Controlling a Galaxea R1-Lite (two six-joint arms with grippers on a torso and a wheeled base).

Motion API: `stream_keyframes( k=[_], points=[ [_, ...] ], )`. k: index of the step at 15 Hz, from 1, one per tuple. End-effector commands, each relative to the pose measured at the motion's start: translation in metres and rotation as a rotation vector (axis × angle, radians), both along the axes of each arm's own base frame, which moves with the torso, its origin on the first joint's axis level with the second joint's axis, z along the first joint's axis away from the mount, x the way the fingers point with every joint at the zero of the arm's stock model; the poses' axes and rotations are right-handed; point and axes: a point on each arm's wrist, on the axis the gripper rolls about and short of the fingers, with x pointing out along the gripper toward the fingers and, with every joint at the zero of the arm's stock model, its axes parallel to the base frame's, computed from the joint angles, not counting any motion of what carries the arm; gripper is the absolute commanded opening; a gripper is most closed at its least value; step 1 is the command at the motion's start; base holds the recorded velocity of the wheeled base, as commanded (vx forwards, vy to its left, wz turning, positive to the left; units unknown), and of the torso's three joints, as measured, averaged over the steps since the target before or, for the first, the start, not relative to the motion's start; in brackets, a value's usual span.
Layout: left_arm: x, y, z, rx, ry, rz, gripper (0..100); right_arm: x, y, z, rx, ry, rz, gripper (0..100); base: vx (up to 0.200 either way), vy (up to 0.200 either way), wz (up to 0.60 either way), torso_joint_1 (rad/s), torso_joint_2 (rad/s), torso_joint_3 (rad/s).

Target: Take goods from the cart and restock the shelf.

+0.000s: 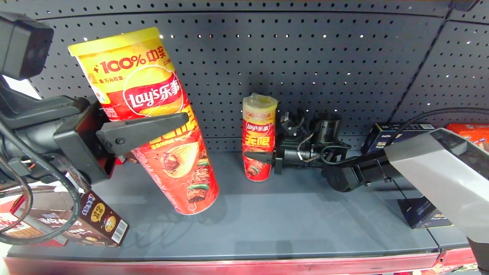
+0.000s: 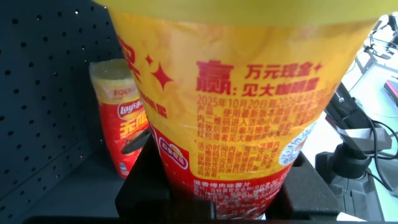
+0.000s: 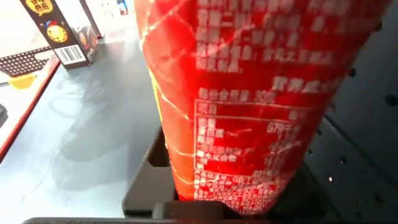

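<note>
Two tall chip cans show, each red with a yellow upper band and a pale yellow lid. The nearer chip can [image 1: 153,114] is tilted, lid leaning to the robot's left, its base low over the grey shelf [image 1: 286,214], and the left gripper [image 1: 164,126] is clenched across its middle, one dark finger lying over the front. The farther chip can [image 1: 259,137] stands upright at the back of the shelf, close to the pegboard [image 1: 305,57], with the right gripper [image 1: 263,156] grasping its lower half.
</note>
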Motion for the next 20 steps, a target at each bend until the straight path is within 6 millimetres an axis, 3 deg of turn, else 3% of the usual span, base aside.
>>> stream_keyframes(
  k=[1, 7, 8, 11, 13, 14, 20],
  points=[
    [0.0, 0.0, 0.0, 0.0, 0.001, 0.0, 0, -0.009, -0.005, 0.013, 0.008, -0.015, -0.001, 0, 0.0, 0.0, 0.0, 0.0, 0.0, 0.0],
    [-0.002, 0.001, -0.002, 0.001, 0.007, 0.003, 0, -0.048, -0.011, 0.036, 0.024, -0.05, 0.025, 0, 0.0, 0.0, 0.0, 0.0, 0.0, 0.0],
    [-0.004, 0.002, -0.006, 0.005, 0.017, 0.003, 0, -0.071, -0.009, 0.034, 0.024, -0.049, 0.054, 0, 0.0, 0.0, 0.0, 0.0, 0.0, 0.0],
    [-0.007, 0.003, -0.005, 0.002, 0.01, 0.006, 0, -0.112, -0.014, 0.018, 0.003, -0.013, 0.094, 0, 0.0, 0.0, 0.0, 0.0, 0.0, 0.0],
    [-0.007, 0.003, -0.004, 0.001, 0.007, 0.008, 0, -0.123, -0.015, 0.011, -0.004, -0.002, 0.095, 0, 0.0, 0.0, 0.0, 0.0, 0.0, 0.0],
    [-0.007, 0.006, -0.004, 0.001, 0.007, 0.017, 0, -0.14, -0.017, -0.001, -0.008, 0.005, 0.084, 0, 0.0, 0.0, 0.0, 0.0, 0.0, 0.0],
    [-0.007, 0.006, -0.004, 0.001, 0.005, 0.017, 0, -0.144, -0.018, -0.016, -0.018, 0.018, 0.084, 0, 0.0, 0.0, 0.0, 0.0, 0.0, 0.0]
  ],
)
